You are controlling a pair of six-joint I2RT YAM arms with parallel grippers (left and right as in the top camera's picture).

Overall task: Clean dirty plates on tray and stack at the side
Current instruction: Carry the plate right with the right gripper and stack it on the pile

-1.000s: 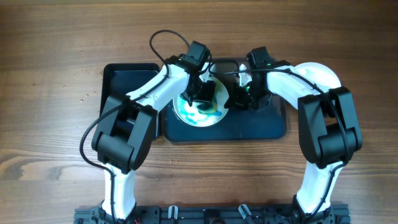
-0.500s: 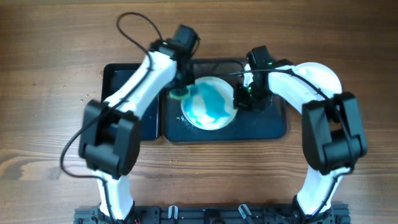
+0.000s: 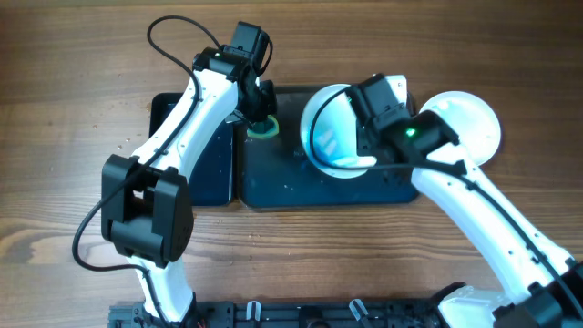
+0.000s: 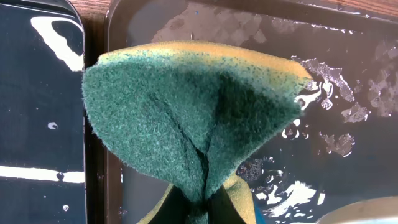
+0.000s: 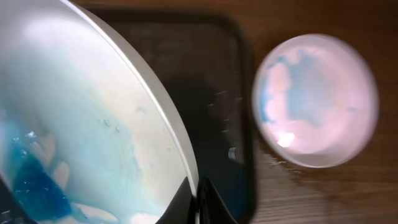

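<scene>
My right gripper (image 3: 369,155) is shut on the rim of a white plate (image 3: 332,128) smeared with blue, held tilted above the dark tray (image 3: 392,187). In the right wrist view the plate (image 5: 81,124) fills the left side, its rim pinched between my fingers (image 5: 198,199). My left gripper (image 3: 260,114) is shut on a green and yellow sponge (image 3: 264,128), over the tray's back left corner. The sponge (image 4: 193,112) fills the left wrist view, folded in the jaws. A second white plate (image 3: 469,123) with faint blue smears lies on the table right of the tray; it also shows in the right wrist view (image 5: 314,99).
A second dark tray (image 3: 178,118) lies to the left, touching the main one, partly under my left arm. The wet tray floor (image 4: 348,93) shows suds and water. Wooden table (image 3: 73,137) surrounds both trays.
My right gripper has lifted the plate off the tray floor and tilted it up toward the right. My left gripper with the sponge has drawn back off the plate to the tray's left corner.
</scene>
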